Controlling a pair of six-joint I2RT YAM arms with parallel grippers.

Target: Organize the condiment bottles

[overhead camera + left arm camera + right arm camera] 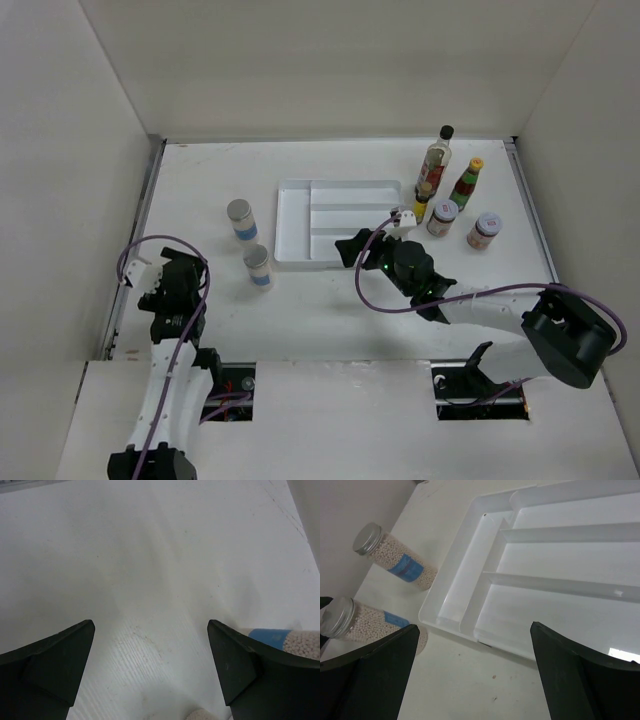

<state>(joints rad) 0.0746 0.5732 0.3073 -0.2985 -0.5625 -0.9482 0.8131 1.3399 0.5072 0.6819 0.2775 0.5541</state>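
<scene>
Two grey-lidded blue-labelled jars (240, 218) (258, 265) stand left of the white divided tray (296, 222). At the back right stand the tall clear black-capped bottle (436, 158), the red yellow-capped sauce bottle (466, 184), the tiny yellow bottle (423, 200) and two red-labelled jars (441, 217) (484, 230). My right gripper (352, 248) (475, 670) is open and empty, at the tray's near edge (447, 587). Its wrist view shows both blue-labelled jars (395, 560) (360, 622). My left gripper (165, 285) (150, 660) is open and empty over bare table; a blue-labelled jar (290, 639) shows behind its right finger.
White walls enclose the table on the left, back and right. A metal rail (128, 290) runs along the left edge beside my left arm. Purple cables loop over both arms. The tray's compartments hold nothing.
</scene>
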